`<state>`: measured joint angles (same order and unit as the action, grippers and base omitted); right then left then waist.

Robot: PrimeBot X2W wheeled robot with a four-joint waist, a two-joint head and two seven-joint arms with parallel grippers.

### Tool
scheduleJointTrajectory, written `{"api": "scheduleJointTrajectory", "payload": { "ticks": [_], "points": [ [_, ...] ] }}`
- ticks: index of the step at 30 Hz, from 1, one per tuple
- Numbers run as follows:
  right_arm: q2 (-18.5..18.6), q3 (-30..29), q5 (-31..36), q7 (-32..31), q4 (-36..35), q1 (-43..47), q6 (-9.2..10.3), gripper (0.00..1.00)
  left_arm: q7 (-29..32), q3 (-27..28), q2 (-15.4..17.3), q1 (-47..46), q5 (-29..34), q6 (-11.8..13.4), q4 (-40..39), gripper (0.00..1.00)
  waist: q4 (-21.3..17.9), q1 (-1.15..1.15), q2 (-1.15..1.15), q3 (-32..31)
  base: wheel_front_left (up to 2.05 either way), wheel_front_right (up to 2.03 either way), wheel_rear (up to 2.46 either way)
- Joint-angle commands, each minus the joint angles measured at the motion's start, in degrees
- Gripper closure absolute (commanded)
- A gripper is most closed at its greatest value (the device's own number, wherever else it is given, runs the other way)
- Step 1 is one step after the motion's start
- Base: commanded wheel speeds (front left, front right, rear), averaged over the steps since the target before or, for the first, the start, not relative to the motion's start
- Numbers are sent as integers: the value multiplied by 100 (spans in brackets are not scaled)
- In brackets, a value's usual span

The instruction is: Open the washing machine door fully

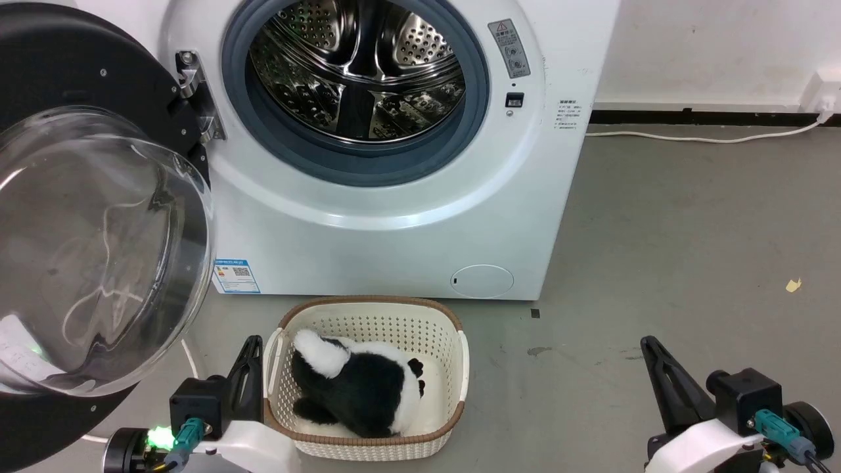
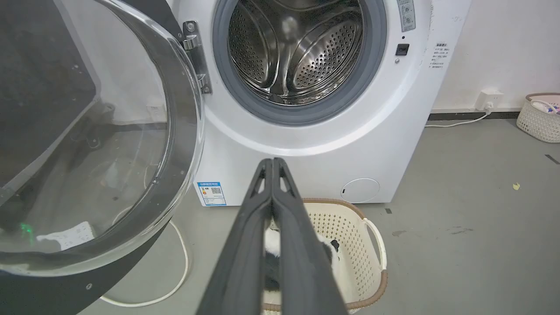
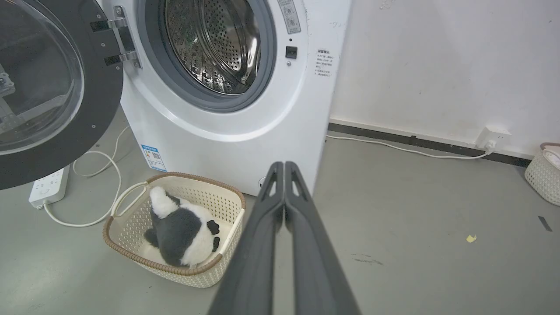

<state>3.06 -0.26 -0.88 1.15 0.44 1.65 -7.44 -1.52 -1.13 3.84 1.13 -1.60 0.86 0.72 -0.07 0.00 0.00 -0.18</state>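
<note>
The washing machine door [image 1: 98,249] stands swung wide at the left of the washing machine [image 1: 394,217]. Our left gripper [image 2: 273,162] and right gripper [image 3: 284,164], both pinched closed and empty, sit before it. We could overstrain the hinge [image 1: 194,98] by pushing it wider.

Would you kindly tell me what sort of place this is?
Likely a laundry or utility room, plainly furnished: a white front-loading washing machine with its door open, a laundry basket on the bare grey floor, and a power strip.
</note>
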Motion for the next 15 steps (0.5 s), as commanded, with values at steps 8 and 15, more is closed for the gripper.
{"api": "scheduleJointTrajectory", "payload": {
  "ticks": [8, 15],
  "points": [
    [-18, 26, 88, -115, -44, -165, -5, 100, 152, 113, -96, -113, 160, -86, -72, 100, 7, 0, 0, 18, 0, 0, 0],
    [-18, 26, 88, -115, -44, -165, -5, 100, 152, 113, -96, -113, 160, -86, -72, 100, 7, 0, 0, 18, 0, 0, 0]
  ]
}}
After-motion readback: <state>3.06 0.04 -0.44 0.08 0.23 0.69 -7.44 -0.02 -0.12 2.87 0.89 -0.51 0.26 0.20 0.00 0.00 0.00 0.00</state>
